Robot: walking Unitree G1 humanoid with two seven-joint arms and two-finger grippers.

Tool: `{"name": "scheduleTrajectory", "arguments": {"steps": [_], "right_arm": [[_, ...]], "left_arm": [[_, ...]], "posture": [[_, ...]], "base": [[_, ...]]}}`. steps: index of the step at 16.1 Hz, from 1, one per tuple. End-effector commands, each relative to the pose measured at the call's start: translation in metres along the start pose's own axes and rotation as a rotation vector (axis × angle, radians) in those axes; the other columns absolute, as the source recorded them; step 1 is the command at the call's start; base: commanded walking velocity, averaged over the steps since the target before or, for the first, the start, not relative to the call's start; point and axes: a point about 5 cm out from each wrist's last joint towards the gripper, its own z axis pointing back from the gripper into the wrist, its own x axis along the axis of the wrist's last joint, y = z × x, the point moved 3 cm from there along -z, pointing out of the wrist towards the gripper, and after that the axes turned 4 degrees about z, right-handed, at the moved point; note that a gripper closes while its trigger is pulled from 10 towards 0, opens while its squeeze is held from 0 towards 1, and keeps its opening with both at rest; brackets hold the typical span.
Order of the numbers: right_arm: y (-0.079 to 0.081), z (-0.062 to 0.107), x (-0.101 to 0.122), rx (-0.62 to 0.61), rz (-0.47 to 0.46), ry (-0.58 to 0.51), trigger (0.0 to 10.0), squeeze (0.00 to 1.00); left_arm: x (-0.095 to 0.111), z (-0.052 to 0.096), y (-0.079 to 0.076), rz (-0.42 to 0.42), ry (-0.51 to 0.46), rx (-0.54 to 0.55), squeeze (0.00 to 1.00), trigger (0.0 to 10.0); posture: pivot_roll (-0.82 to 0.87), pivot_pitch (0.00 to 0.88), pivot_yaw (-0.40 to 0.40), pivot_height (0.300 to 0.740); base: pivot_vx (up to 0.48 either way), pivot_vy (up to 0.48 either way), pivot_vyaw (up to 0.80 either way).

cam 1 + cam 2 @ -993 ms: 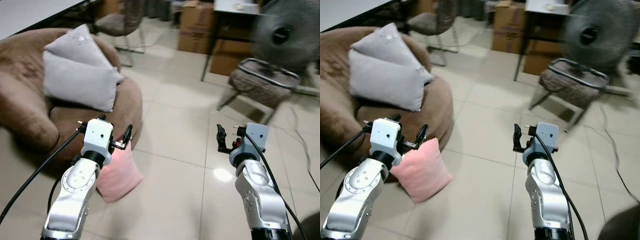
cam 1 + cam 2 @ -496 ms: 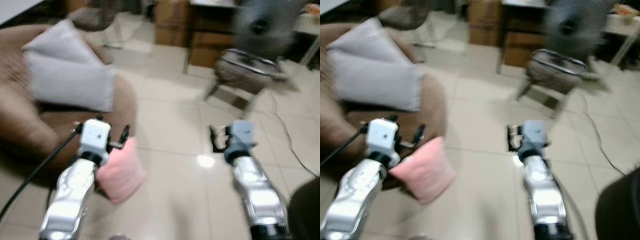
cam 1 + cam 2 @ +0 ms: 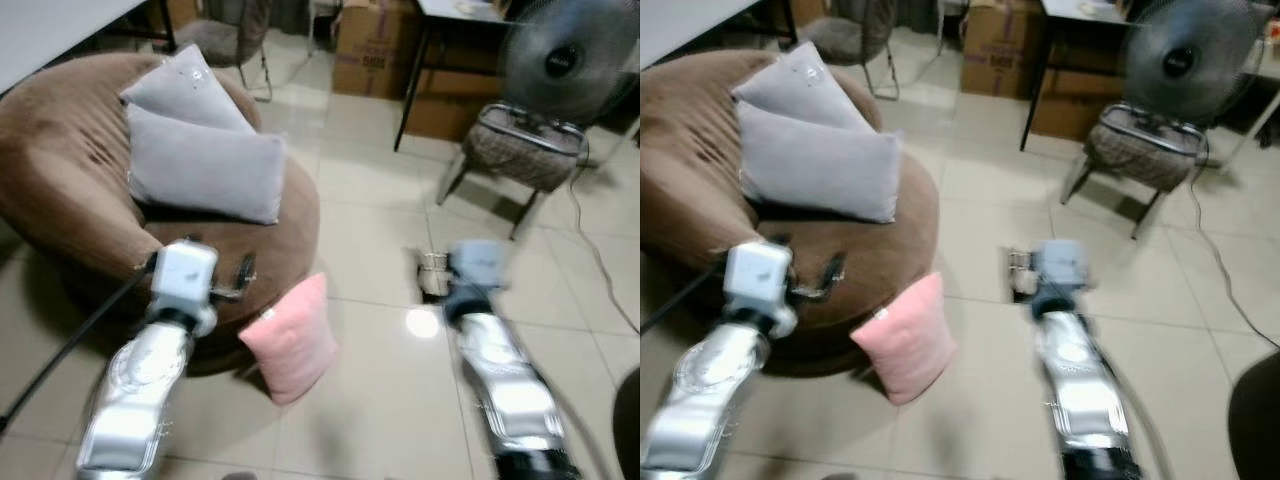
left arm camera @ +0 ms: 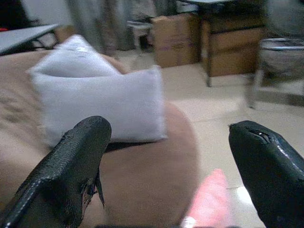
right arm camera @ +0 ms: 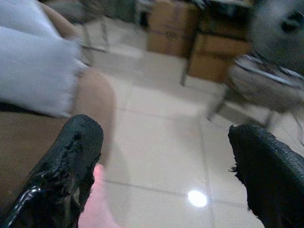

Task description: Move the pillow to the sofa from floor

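Observation:
A pink pillow (image 3: 290, 340) stands on the tiled floor, leaning against the front of the round brown sofa (image 3: 60, 170). Two grey pillows (image 3: 205, 170) lie on the sofa's seat. My left gripper (image 3: 243, 272) is held up over the sofa's front edge, just left of the pink pillow and apart from it. In the left wrist view its fingers (image 4: 80, 161) stand wide open with nothing between them, and the pink pillow (image 4: 209, 199) lies below. My right gripper (image 3: 430, 275) hangs over bare floor to the right, blurred, and is open and empty in its wrist view (image 5: 166, 161).
A standing fan (image 3: 570, 60) and a woven chair (image 3: 525, 145) are at the back right. Cardboard boxes (image 3: 365, 55) sit beside a dark desk. A cable (image 3: 600, 270) trails over the floor at the right. A dark object (image 3: 628, 420) is at the bottom right corner.
The whole view has shifted, so the camera moved: the sofa and pink pillow now sit further right in the picture. Both arms stay raised and open.

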Motion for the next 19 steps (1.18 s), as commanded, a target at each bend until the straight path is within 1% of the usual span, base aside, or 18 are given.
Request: {"name": "scheduleTrajectory", "arguments": {"steps": [1,3,5,6,7,11,14,19], "right_arm": [[-0.0124,-0.0013,0.0052,-0.039,0.040,-0.026,10.0,0.00],[-0.0122,-0.0018,0.0051,-0.042,0.037,-0.024,10.0,0.00],[-0.0122,-0.0019,0.0021,-0.031,-0.025,0.000,10.0,0.00],[-0.0128,-0.0017,0.0023,-0.035,-0.027,-0.001,10.0,0.00],[-0.0134,-0.0016,0.0020,-0.037,-0.022,-0.002,10.0,0.00],[-0.0159,-0.0008,0.0025,-0.042,-0.034,-0.008,10.0,0.00],[-0.0150,-0.0016,0.0038,-0.033,-0.025,-0.019,10.0,0.00],[-0.0134,-0.0031,0.0038,-0.009,-0.042,-0.017,10.0,0.00]], "left_arm": [[0.0059,-0.0014,-0.0062,0.022,-0.023,0.000,0.00,10.0],[0.0079,-0.0018,-0.0067,0.029,-0.031,0.002,0.00,10.0],[0.0103,-0.0031,-0.0049,0.068,-0.040,0.020,0.00,10.0],[0.0104,-0.0035,-0.0048,0.060,-0.041,0.017,0.00,10.0],[0.0038,-0.0045,-0.0035,0.005,-0.007,0.019,0.00,10.0],[0.0036,-0.0062,-0.0044,0.012,-0.011,0.022,0.00,10.0],[0.0031,-0.0068,-0.0045,0.014,-0.012,0.024,0.00,10.0],[0.0016,-0.0043,-0.0040,0.032,-0.014,0.035,0.00,10.0]], "posture": [[0.05,0.000,-0.044,0.740],[0.05,0.000,-0.046,0.740],[0.05,0.000,-0.046,0.740],[0.05,0.000,-0.046,0.740],[0.05,0.000,-0.043,0.740],[0.05,0.000,-0.044,0.740],[0.05,0.000,-0.053,0.740],[0.06,0.000,-0.068,0.740]], "base": [[0.000,0.000,0.00],[0.000,0.000,0.00],[0.000,0.000,0.00],[0.000,0.000,0.00],[0.000,0.000,0.00],[0.000,0.000,0.00],[0.265,0.000,0.00],[0.314,0.000,0.00]]}}
